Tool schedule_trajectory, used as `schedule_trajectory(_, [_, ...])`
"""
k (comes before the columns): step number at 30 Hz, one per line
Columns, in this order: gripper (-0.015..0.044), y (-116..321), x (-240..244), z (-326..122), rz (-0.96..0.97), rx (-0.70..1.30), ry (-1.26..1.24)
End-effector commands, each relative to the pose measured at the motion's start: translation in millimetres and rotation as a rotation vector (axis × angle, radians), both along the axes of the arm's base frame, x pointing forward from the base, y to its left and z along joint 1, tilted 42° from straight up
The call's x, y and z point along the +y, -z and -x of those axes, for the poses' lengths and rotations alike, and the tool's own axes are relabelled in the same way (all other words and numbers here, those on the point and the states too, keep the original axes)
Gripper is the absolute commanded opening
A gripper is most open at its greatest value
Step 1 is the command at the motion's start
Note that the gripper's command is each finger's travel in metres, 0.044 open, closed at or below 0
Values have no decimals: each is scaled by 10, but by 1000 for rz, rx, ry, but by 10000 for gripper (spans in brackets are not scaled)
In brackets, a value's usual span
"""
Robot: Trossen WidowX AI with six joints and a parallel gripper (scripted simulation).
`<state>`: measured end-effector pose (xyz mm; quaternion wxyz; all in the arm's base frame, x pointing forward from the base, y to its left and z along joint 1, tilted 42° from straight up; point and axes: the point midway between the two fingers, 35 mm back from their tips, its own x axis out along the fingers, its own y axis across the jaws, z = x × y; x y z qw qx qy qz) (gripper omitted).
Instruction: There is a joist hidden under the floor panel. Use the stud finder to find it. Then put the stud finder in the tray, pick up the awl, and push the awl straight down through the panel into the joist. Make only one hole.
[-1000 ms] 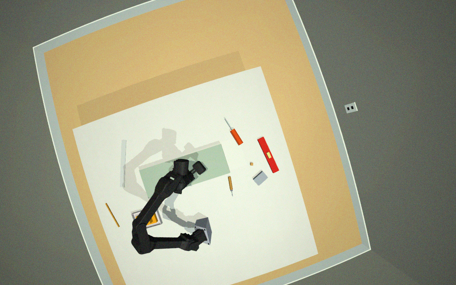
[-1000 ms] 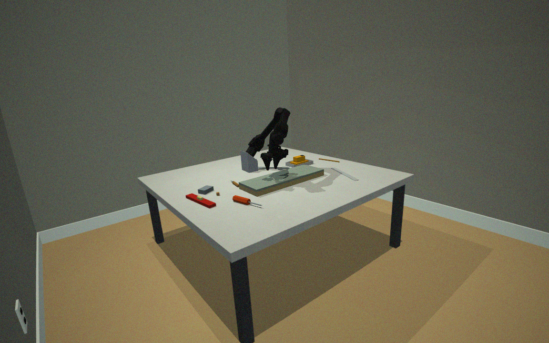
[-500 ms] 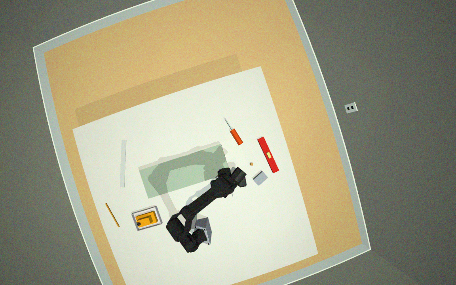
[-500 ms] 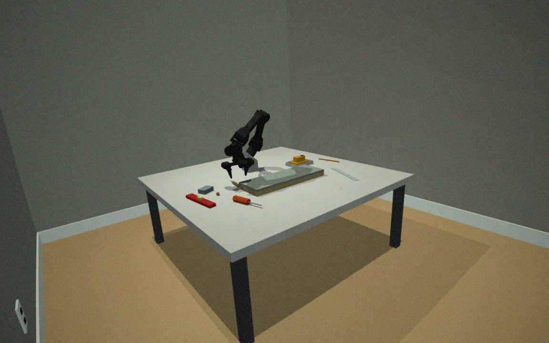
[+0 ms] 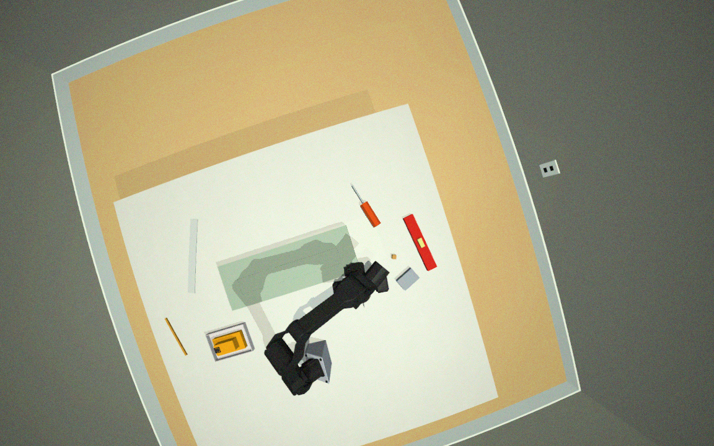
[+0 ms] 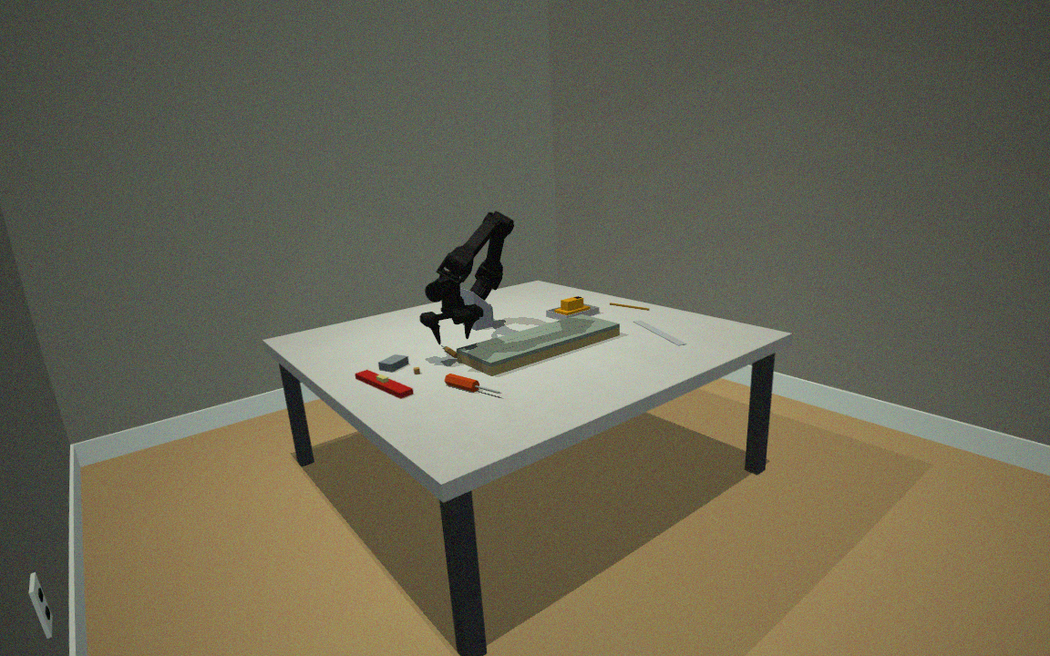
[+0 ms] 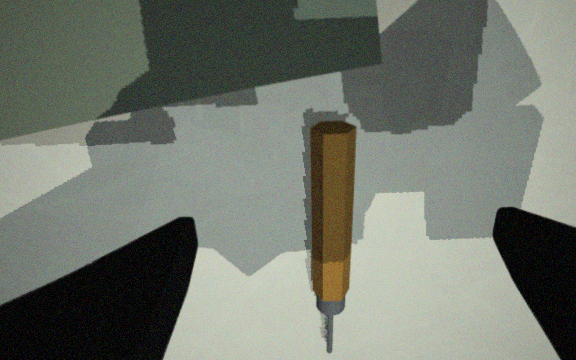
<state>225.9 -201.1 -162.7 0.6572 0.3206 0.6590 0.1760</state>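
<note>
My gripper (image 6: 454,337) (image 7: 344,226) is open and empty, its fingers apart above the awl, one on each side of the handle in the wrist view. The awl (image 6: 449,351) (image 7: 333,200) lies on the table with its brown handle end near the panel and its metal tip pointing away; the arm hides most of it in the top view. The green floor panel (image 5: 236,297) (image 6: 594,325) (image 7: 58,75) lies beside it, partly shadowed. The yellow stud finder (image 5: 230,342) (image 6: 571,304) sits in the grey tray (image 5: 249,336) (image 6: 591,311).
An orange screwdriver (image 5: 370,214) (image 6: 461,382), a red level (image 5: 419,242) (image 6: 383,383), a grey block (image 5: 407,279) (image 6: 392,363) and a small cube (image 5: 393,256) (image 6: 416,370) lie past the panel's awl end. A pale strip (image 5: 193,254) (image 6: 659,333) and a pencil (image 5: 176,336) (image 6: 629,306) lie beyond its other end.
</note>
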Motion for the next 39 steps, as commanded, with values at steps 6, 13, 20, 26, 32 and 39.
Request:
schedule_trajectory(6, [440,131,111,-19,-7,3,5])
schedule_trajectory(13, [440,216,185,-35,-8,3,5])
schedule_trajectory(20, [440,299,262,-48,-8,3,5])
schedule_trajectory(26, [440,350,311,-55,-9,3,5])
schedule_trajectory(32, [335,350,311,-55,-9,3,5])
schedule_trajectory(39, [151,350,311,-55,-9,3,5])
